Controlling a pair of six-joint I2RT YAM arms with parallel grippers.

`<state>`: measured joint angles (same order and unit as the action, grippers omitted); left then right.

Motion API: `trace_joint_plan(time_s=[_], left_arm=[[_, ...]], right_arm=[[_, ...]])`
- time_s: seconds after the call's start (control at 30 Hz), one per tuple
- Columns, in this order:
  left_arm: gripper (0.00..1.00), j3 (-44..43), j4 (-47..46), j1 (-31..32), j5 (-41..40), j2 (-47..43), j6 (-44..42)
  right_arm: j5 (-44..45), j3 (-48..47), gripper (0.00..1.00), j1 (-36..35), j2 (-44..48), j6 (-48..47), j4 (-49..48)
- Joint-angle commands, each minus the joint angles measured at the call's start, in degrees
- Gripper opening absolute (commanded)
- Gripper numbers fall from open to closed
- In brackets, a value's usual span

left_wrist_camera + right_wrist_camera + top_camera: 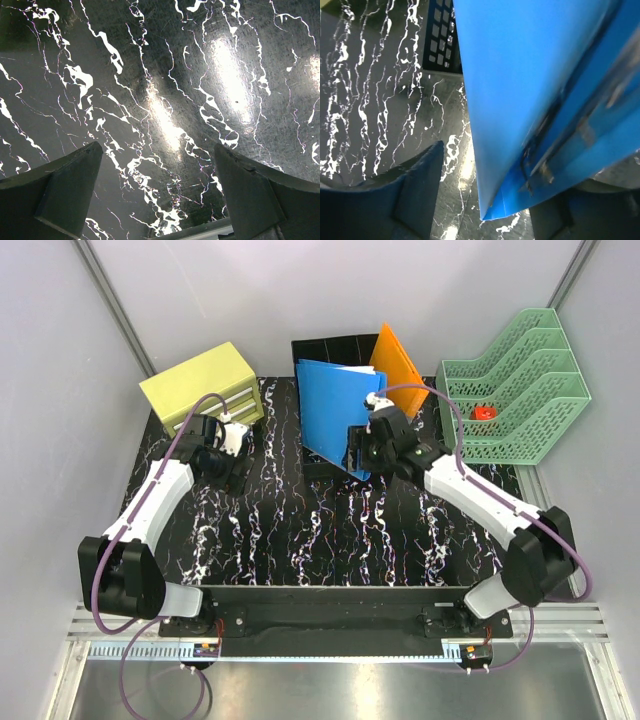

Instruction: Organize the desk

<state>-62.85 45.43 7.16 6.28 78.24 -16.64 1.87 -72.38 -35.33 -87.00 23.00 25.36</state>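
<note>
We see a worktop (330,530) that is black with white marble-like veins. One folder (332,405) is bright blue, the other folder (398,365) orange. The mesh holder (330,348) is black. The drawer unit (198,385) is pale yellow-green. The tiered tray (525,390) is mint green with a slotted pattern; the small item (484,413) in it is red. The left arm (160,495) and right arm (480,495) are white and black, with purple cables (190,412).

Light: bright, even, coming from overhead | Glare: two white streaks burn on the desk (225,75) in the left wrist view, centre and 1 o'clock | Shadows: soft, faint | Blur: blue folder (530,90) smeared toward 4 o'clock in the right wrist view | Top view: sharp
</note>
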Motion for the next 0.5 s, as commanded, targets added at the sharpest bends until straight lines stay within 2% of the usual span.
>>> trace_joint_plan(time_s=[0.0,0.07,0.13,0.17,0.2,0.27,0.33,0.47], left_arm=[[0.99,-0.6,-1.3,-0.2,1.5,-1.0,0.4],[0.99,-0.8,-1.3,-0.2,1.8,-0.9,0.6],[0.99,-1.0,-1.2,-0.2,1.9,-0.7,0.8],[0.99,-1.0,-1.2,-0.1,2.2,-0.7,0.9],[0.99,-1.0,-1.2,0.0,2.1,-0.7,1.0],[0.99,-1.1,-1.2,-0.1,2.1,-0.7,1.0],[0.99,-1.0,-1.2,-0.1,2.0,-0.7,0.9],[0.99,-1.0,-1.1,0.0,1.9,-0.4,0.9]], right_arm=[[-1.6,6.8,0.64,-0.4,5.7,4.5,-13.4],[-1.0,9.3,0.59,-0.7,7.0,4.6,-14.7],[0.2,10.6,0.49,-1.2,7.8,4.4,-15.9],[0.8,10.8,0.42,-1.4,8.4,4.2,-16.0],[1.2,10.8,0.28,-1.7,8.7,3.9,-16.0],[2.7,10.2,0.17,-2.0,9.9,3.0,-15.5],[4.2,8.2,0.1,-2.1,10.6,1.9,-13.7],[6.6,1.1,0.05,-2.0,10.4,0.9,-5.8]])
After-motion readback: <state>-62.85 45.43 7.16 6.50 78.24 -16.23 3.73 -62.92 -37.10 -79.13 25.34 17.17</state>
